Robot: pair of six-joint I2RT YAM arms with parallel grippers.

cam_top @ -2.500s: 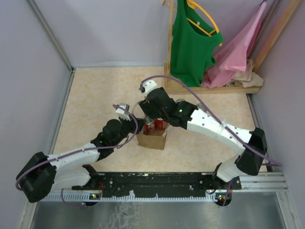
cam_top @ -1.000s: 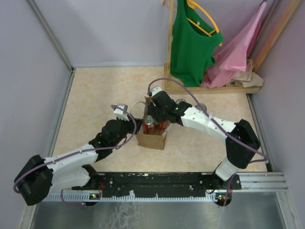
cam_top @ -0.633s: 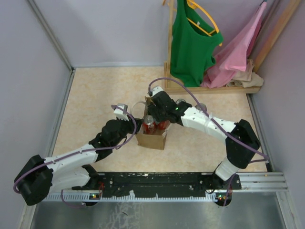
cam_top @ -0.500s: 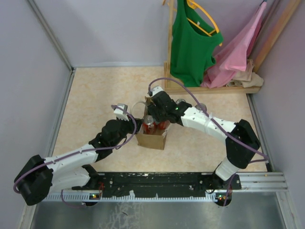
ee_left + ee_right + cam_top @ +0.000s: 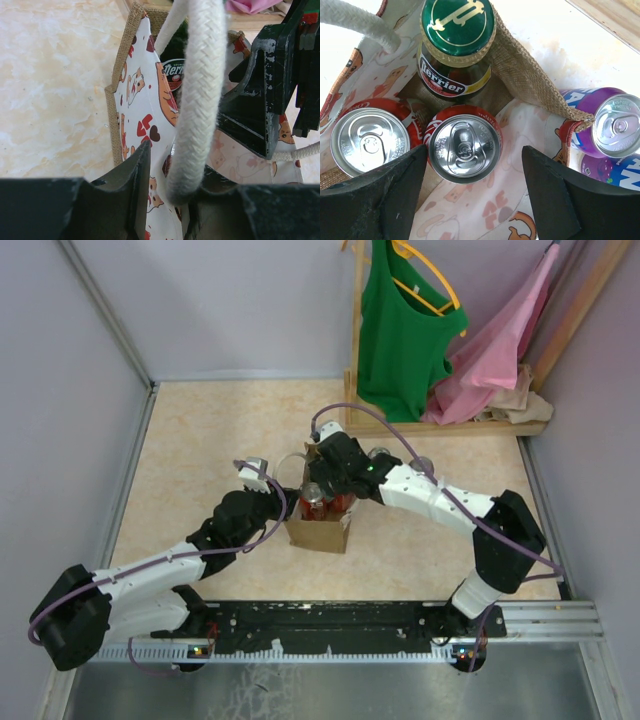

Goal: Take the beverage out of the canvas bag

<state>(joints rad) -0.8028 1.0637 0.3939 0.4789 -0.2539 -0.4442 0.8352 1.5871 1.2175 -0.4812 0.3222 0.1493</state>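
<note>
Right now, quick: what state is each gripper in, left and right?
Left gripper: shut on the canvas bag's white rope handle.
Right gripper: open, fingers straddling a red can, not closed on it.

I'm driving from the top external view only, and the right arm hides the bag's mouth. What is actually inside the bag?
Observer: The right wrist view shows a green-capped Perrier bottle, a middle red can and an outer red can, all upright inside the canvas bag.
Operator: Is the right gripper on any of them?
Observer: No. The right gripper is open, its fingers straddling the middle red can.
Operator: And the left?
Observer: The left gripper is shut on the white rope handle.
</note>
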